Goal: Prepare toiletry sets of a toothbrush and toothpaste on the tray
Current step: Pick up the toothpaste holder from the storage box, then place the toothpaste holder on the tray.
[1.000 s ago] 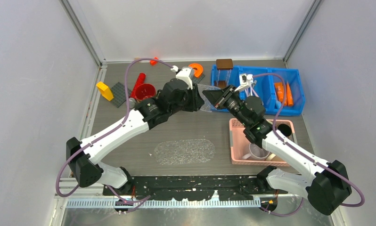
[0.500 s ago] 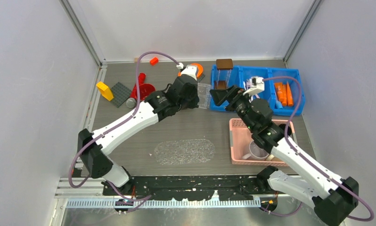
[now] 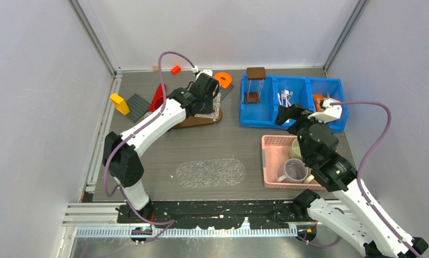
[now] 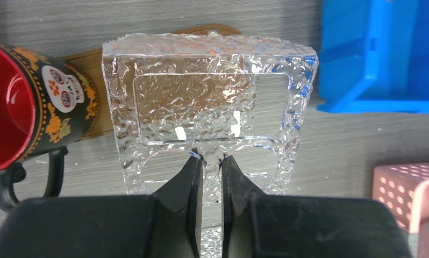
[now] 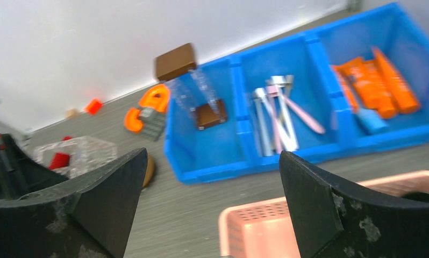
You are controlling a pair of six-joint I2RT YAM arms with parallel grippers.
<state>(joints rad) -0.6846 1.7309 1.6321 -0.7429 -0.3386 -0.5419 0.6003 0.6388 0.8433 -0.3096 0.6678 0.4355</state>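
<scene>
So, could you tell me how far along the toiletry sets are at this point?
Nothing is set out yet: the clear tray is bare. In hand, the left gripper pinches its edge beside the red mug. The open right gripper hovers near the blue bin, where the toothbrushes and toothpaste tubes lie, waiting to be picked.

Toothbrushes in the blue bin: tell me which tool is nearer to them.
Right. The right tool hovers open at the near edge of the blue bin, close to the toothbrushes; the left tool is off to their left, clamped on the clear tray.
</scene>
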